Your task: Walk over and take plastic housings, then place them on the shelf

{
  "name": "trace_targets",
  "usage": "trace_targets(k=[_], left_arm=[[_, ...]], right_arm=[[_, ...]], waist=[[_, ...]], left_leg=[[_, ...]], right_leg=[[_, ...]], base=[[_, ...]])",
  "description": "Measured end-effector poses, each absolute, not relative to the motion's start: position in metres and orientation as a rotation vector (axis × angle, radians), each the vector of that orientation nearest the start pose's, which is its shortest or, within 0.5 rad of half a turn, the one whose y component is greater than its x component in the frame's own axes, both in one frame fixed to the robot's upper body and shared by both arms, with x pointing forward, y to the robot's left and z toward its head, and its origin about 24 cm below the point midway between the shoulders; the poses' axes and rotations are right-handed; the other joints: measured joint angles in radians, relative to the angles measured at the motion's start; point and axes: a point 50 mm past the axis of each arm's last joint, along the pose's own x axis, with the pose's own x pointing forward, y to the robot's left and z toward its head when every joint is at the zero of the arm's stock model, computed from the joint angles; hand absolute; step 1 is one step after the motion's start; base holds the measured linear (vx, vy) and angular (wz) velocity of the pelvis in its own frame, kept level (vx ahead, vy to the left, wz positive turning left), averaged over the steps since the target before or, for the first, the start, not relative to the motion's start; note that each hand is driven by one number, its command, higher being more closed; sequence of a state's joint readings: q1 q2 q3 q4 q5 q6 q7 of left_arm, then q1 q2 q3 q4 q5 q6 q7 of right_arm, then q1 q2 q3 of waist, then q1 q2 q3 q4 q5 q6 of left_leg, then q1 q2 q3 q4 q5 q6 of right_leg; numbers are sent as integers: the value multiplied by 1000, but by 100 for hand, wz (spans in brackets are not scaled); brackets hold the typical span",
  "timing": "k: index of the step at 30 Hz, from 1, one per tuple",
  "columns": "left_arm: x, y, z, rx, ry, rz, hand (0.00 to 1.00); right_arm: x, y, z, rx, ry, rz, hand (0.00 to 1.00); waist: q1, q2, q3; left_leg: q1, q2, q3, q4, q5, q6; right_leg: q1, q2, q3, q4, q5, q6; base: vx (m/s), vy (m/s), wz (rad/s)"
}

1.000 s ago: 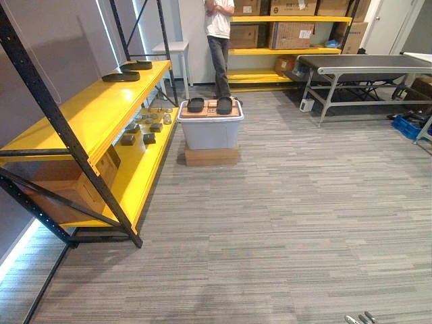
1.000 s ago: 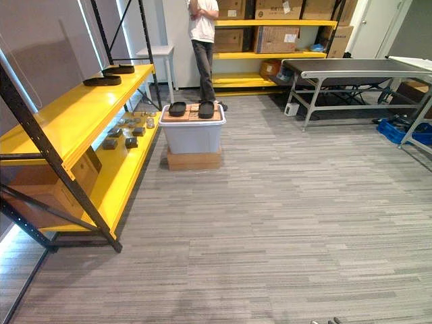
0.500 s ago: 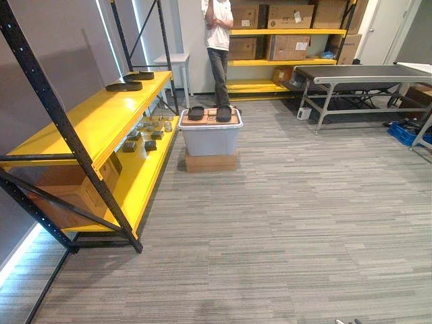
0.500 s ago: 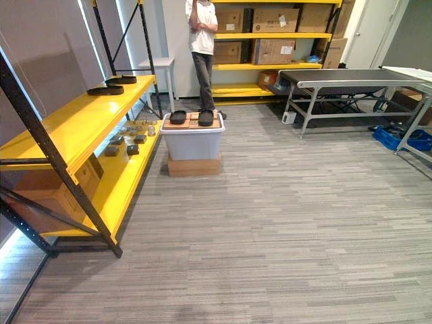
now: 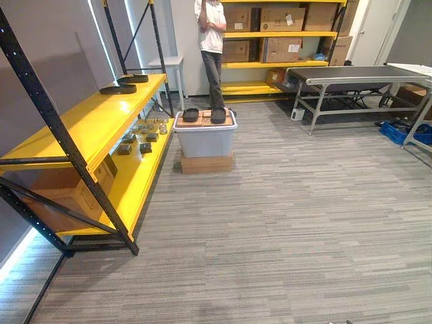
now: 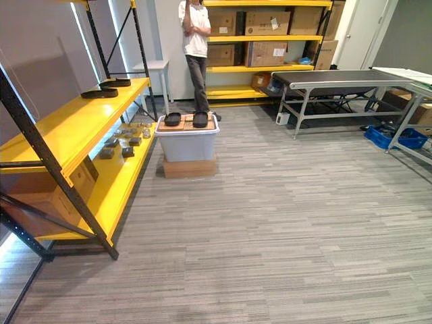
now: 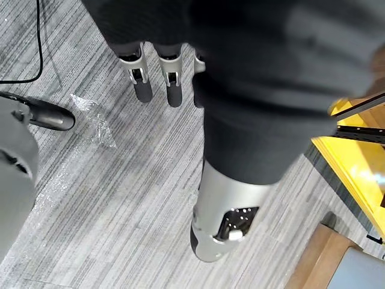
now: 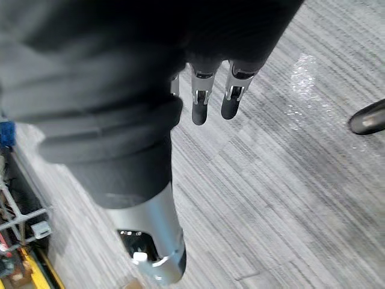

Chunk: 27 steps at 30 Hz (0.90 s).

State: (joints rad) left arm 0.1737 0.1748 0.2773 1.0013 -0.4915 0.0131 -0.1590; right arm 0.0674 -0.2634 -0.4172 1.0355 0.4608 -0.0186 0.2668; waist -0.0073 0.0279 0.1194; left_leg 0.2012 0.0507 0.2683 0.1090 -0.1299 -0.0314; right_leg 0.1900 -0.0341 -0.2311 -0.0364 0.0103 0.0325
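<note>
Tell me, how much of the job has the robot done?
Two black housings already lie on the yellow shelf. Nothing is in hand: the left hand and right hand hang open above the carpet. Two more housings wait on the grey bin ahead.

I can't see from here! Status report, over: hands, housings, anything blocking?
Left hand open, right hand open, both empty. Two housings on bin lid ahead, beside shelf. Person stands behind bin.
</note>
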Motion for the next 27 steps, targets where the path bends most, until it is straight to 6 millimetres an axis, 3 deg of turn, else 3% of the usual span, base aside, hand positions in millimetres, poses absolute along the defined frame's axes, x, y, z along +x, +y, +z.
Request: trace_targets(k=[2,3,4,6,10,13,14,15,16,17,18,19,20,21,23,24,25,27], left_arm=[[65,246,-154,-517,973,524,0],[66,246,-153,-516,968,524,0],[64,247,-154,-512,971,528,0],[52,245,-156,-514,997,541,0],[57,261,-151,-460,998,536,0],[68,274,-146,-437,989,536,0],[66,276,-146,-441,1000,550,0],[64,275,-147,-452,999,562,0],[57,273,-149,-479,1000,589,0],[54,272,-150,-509,992,619,0],[57,270,-150,-543,973,637,0],[55,264,-153,-564,982,641,0],[52,261,-154,-568,996,636,0],[47,259,-155,-566,1019,633,0],[36,254,-158,-584,1041,627,0],[30,248,-160,-605,1047,616,0],[27,238,-162,-628,1048,612,0],[25,228,-164,-650,1056,603,0]], right_arm=[[103,-293,-129,473,793,-503,0],[102,-291,-131,478,799,-507,0],[97,-287,-134,487,815,-511,0],[91,-284,-137,494,842,-516,0],[81,-275,-144,517,888,-508,0],[61,-275,-147,498,943,-521,0],[51,-278,-148,502,956,-556,0],[47,-280,-148,504,963,-565,0],[42,-281,-148,492,980,-564,0],[42,-281,-148,487,988,-551,0],[48,-280,-148,483,987,-531,0],[51,-281,-147,479,976,-516,0],[52,-283,-146,474,975,-515,0],[54,-283,-146,472,976,-512,0],[59,-287,-144,458,961,-506,0],[72,-289,-141,439,927,-490,0],[88,-290,-136,424,864,-470,0],[92,-291,-133,416,845,-466,0]], waist=[[-4,13,7],[-3,5,17],[-3,-12,19],[-8,-15,25],[-36,-5,74],[-36,-25,86],[-44,-26,87],[-54,-18,81],[-75,10,53],[-67,9,35],[-60,15,41],[-47,39,59],[-41,42,76],[-31,38,105],[-10,34,109],[5,32,111],[18,31,114],[24,30,120]], left_leg=[[-3,0,-27,22,-38,18],[-4,-14,-38,29,-72,33],[-4,-45,-40,32,-78,40],[-3,-61,-43,45,-91,65],[1,9,-73,92,-126,47],[43,39,-87,83,-157,3],[89,53,-101,83,-187,-8],[104,66,-109,77,-200,-6],[121,104,-111,58,-218,22],[75,111,-107,202,-213,21],[-41,149,-104,442,-186,31],[-163,211,-129,725,-59,16],[-207,234,-140,835,-60,8],[-256,239,-148,945,-89,-29],[-323,192,-127,853,-119,-40],[-378,154,-104,695,-120,-44],[-448,109,-82,470,-97,-25],[-481,68,-80,260,-38,-39]], right_leg=[[-50,-13,0,120,-70,2],[-118,-48,0,272,-154,18],[-185,-98,0,415,-204,5],[-230,-128,0,502,-242,37],[-329,-62,1,492,-241,39],[-381,-49,-1,379,-178,24],[-378,-54,-9,378,-95,1],[-373,-47,-20,397,-80,-18],[-377,-18,-39,426,-83,-29],[-377,-2,-41,434,-119,-77],[-363,15,-41,420,-136,-91],[-285,59,-40,349,-138,-95],[-230,81,-34,312,-136,-105],[-127,96,-24,266,-136,-141],[-24,95,-2,210,-149,-135],[7,82,28,179,-164,-131],[29,62,56,167,-186,-121],[74,39,61,165,-223,-87]], base=[[-117,79,-1],[-172,122,10],[-144,108,5],[-17,49,4],[46,-66,18],[192,-190,19],[286,-217,22],[426,-310,39],[521,-298,27],[556,-279,13],[655,-292,-10],[515,-232,-13],[603,-235,-19],[496,-133,-18],[458,-87,-34],[547,13,-70],[469,27,-65],[461,71,-21]])
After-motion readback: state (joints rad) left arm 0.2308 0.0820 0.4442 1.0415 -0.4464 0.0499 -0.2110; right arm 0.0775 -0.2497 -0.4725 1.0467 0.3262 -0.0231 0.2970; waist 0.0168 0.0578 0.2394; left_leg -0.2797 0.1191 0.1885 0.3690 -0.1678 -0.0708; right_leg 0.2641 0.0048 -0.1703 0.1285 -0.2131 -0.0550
